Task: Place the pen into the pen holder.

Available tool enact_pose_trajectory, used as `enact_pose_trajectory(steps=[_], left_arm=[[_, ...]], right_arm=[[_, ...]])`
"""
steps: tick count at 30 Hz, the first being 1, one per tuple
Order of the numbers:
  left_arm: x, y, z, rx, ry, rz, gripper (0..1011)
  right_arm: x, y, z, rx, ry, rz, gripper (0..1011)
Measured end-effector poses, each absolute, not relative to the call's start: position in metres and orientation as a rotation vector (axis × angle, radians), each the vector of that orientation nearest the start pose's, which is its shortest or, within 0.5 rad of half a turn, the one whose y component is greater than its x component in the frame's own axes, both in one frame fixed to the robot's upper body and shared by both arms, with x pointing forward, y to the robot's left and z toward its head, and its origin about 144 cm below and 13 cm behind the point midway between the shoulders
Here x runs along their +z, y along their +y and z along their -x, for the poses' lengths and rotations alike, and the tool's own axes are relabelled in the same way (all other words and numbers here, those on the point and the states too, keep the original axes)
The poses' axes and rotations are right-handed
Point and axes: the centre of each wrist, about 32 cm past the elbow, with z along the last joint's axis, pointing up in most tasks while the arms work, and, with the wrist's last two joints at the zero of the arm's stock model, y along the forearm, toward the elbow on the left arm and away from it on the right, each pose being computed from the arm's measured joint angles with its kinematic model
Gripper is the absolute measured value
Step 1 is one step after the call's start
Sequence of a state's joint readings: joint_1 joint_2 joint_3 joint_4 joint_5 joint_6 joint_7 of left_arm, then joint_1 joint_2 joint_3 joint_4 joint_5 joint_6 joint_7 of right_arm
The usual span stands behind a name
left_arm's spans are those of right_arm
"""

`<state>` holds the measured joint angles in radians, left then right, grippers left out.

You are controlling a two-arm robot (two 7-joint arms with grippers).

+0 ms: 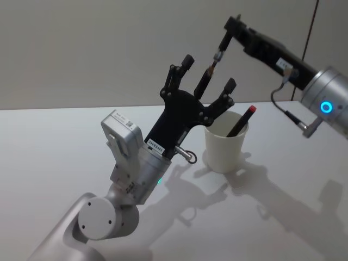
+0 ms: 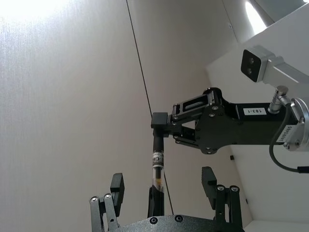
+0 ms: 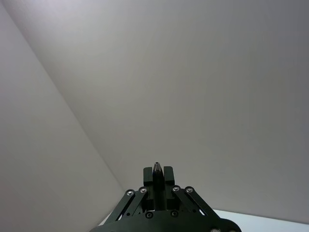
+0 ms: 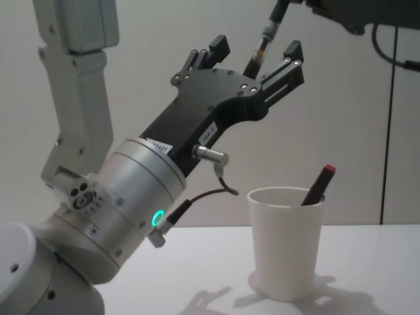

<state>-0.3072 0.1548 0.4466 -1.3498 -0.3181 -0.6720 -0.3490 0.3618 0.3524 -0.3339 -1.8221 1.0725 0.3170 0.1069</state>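
A dark pen (image 1: pixel 204 79) with a clear middle section hangs nearly upright in the air, above and to the left of the pen holder (image 1: pixel 225 145), a white paper cup on the table. My right gripper (image 1: pixel 224 38) is shut on the pen's upper end, also seen in the left wrist view at the right gripper (image 2: pixel 159 126). My left gripper (image 1: pixel 209 72) is open, with its fingers (image 1: pixel 187 60) spread wide on either side of the pen's lower part and not touching it. A second pen with a red cap (image 1: pixel 243 120) leans inside the cup.
The white table (image 1: pixel 60 141) spreads out around the cup. A plain wall rises behind it. My left arm (image 1: pixel 128 163) reaches up from the near left and the right arm (image 1: pixel 321 98) comes in from the upper right.
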Motion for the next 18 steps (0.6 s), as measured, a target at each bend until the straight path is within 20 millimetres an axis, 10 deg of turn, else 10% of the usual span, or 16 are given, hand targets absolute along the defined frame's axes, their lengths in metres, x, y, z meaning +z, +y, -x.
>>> enact_pose_trajectory(steps=[18], left_arm=[[1.167, 0.149, -0.52, 0.814, -0.44, 0.533, 1001]], right_arm=[[1.34, -0.22, -0.505, -0.859, 0.198, -0.427, 108]])
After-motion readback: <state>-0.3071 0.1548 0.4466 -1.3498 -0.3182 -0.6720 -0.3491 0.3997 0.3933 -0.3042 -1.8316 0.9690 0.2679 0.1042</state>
